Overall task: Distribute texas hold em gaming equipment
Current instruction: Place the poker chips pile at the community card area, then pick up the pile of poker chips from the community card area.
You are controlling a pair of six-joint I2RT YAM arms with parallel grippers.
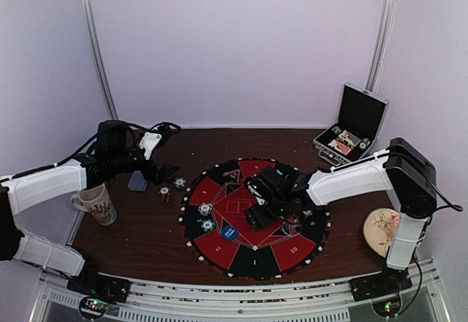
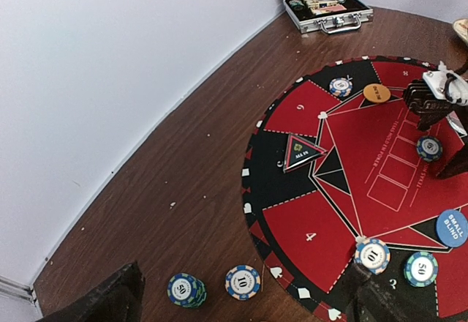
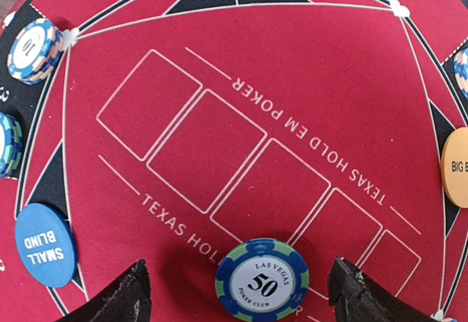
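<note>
Right gripper (image 3: pixel 240 282): we see its fingers spread wide, one either side of the 50 chip (image 3: pixel 262 282), neither touching it.
50 chip: flat on the red centre of the round mat (image 3: pixel 292 80), across the printed lettering.
Left gripper (image 2: pixel 245 296): fingers wide apart, gripping nothing, over the table (image 2: pixel 183 176) at the mat's edge.
Blue disc (image 3: pixel 44 243), orange disc (image 3: pixel 457 167): at opposite edges of the red field.

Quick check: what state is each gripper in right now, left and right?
Left gripper: open, holding nothing.
Right gripper: open, fingers either side of the teal 50 chip, not gripping it.
</note>
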